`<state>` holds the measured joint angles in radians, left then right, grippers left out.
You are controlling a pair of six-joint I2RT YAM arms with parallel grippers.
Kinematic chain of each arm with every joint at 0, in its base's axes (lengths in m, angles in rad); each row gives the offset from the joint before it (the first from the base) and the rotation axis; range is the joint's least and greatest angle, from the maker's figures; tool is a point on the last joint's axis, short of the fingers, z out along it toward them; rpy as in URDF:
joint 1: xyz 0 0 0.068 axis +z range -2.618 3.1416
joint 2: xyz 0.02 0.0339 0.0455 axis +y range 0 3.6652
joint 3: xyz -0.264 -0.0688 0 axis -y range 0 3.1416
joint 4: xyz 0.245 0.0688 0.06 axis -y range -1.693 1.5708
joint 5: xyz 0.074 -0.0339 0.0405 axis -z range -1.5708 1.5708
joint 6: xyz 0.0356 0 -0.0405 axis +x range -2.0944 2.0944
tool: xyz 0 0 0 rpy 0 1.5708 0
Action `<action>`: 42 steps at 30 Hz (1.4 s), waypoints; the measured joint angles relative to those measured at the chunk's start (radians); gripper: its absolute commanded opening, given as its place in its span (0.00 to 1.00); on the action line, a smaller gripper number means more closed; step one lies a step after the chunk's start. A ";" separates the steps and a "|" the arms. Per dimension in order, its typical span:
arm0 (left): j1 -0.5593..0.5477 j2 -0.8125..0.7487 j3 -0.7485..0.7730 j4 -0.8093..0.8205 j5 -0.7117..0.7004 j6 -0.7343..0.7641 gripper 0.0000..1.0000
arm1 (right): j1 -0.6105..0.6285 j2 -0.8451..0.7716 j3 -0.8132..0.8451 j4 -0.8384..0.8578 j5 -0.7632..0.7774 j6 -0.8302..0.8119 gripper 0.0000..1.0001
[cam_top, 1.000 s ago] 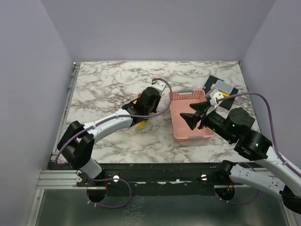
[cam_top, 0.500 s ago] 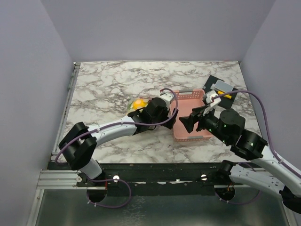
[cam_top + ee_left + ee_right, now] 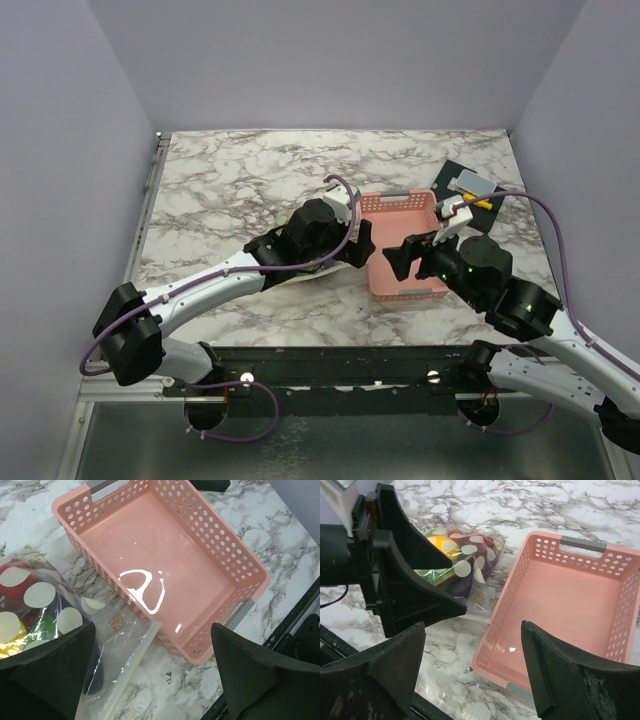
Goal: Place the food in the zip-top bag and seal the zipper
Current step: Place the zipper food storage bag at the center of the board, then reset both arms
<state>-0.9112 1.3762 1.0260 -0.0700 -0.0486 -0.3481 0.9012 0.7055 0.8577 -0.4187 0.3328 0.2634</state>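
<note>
The zip-top bag [image 3: 116,641] lies flat on the marble just left of the pink basket [image 3: 235,555]. The food [image 3: 14,575] sits inside it, red, yellow, green and purple behind pale dots. Its zipper [image 3: 131,661] runs as a pale strip along the bag's near edge; whether it is pressed together I cannot tell. My left gripper [image 3: 155,680] hangs open above the zipper end and holds nothing. In the right wrist view the bag [image 3: 466,566] shows behind the left gripper's finger [image 3: 410,587]. My right gripper [image 3: 477,675] stands open over the basket's near left corner [image 3: 504,611]. From above, the left arm covers most of the bag.
The basket [image 3: 378,285] holds nothing. A black mat [image 3: 455,172] with small grey and yellow items lies at the back right. The two grippers, left [image 3: 362,243] and right [image 3: 405,255], are close together. The table's near edge with its black rail is just below them.
My left gripper has opened, let go of the bag and swung right and nearer, toward the basket. The right gripper has opened wider and come down slightly.
</note>
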 measured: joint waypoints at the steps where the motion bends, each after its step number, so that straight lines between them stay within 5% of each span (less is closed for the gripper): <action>1: 0.000 -0.008 0.000 -0.009 0.000 0.000 0.99 | 0.000 0.000 0.000 0.000 0.006 0.009 0.83; 12: 0.011 -0.060 0.103 -0.233 -0.109 0.008 0.99 | 0.000 0.063 0.009 -0.062 0.101 0.137 0.96; 20: 0.179 -0.059 0.145 -0.410 -0.118 0.060 0.99 | -0.021 0.243 0.082 -0.110 0.130 0.129 1.00; 36: 0.461 -0.243 0.020 -0.445 -0.149 0.076 0.99 | -0.654 0.247 0.073 -0.068 -0.317 0.120 1.00; 42: 0.499 -0.371 -0.097 -0.444 -0.135 0.061 0.99 | -0.698 0.097 -0.014 -0.037 -0.452 0.093 1.00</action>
<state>-0.4122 1.0050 0.9287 -0.5144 -0.1841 -0.2874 0.2031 0.8021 0.8433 -0.4561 -0.1192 0.3561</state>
